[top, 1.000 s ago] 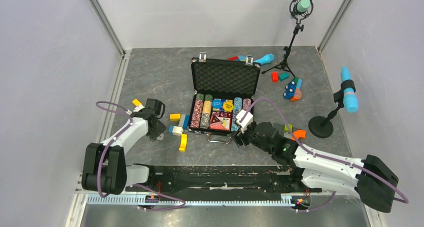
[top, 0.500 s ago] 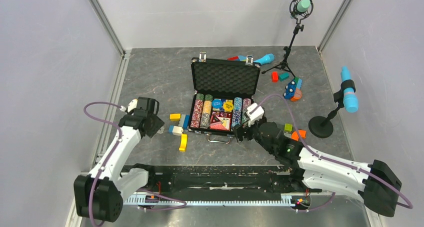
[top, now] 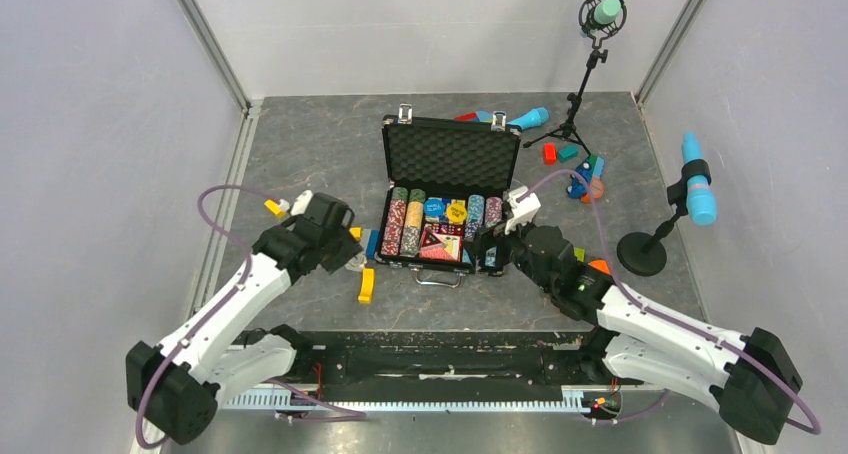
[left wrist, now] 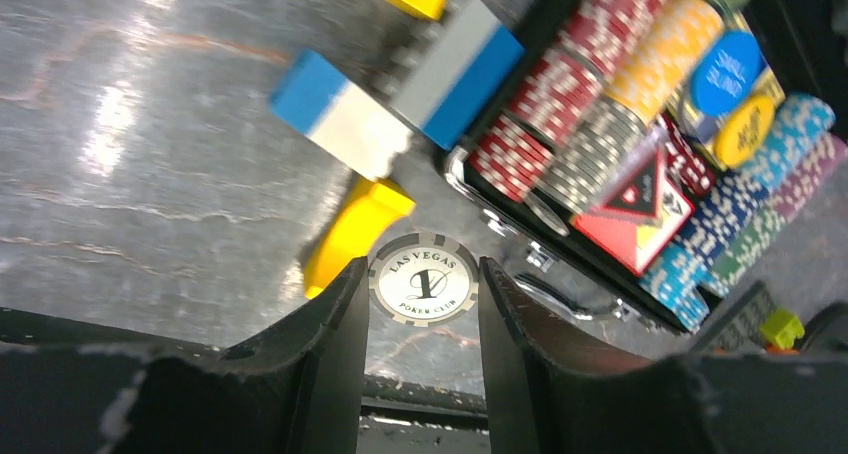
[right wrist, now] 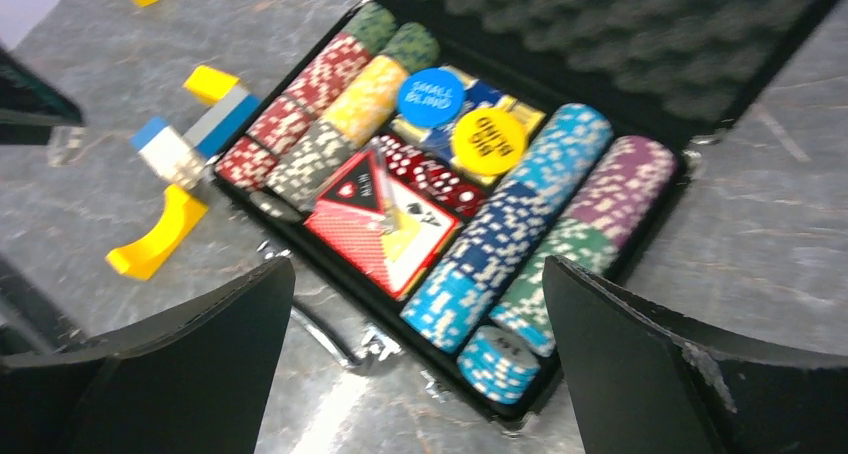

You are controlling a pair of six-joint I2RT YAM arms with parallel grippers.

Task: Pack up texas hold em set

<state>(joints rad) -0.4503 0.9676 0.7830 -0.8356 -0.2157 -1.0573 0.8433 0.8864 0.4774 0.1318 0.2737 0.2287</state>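
The left gripper (left wrist: 422,274) pinches a poker chip (left wrist: 421,282), with the briefcase (top: 450,156) at its two o'clock. The right gripper (right wrist: 417,269) is spread wide, the chip rows (right wrist: 540,189) at its twelve.

Pale grey walls (top: 100,124) surround a marbled grey floor (top: 310,154).

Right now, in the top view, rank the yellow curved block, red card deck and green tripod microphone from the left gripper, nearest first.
1. Yellow curved block, beside the left gripper.
2. Red card deck, inside the case.
3. Green tripod microphone, far back right.
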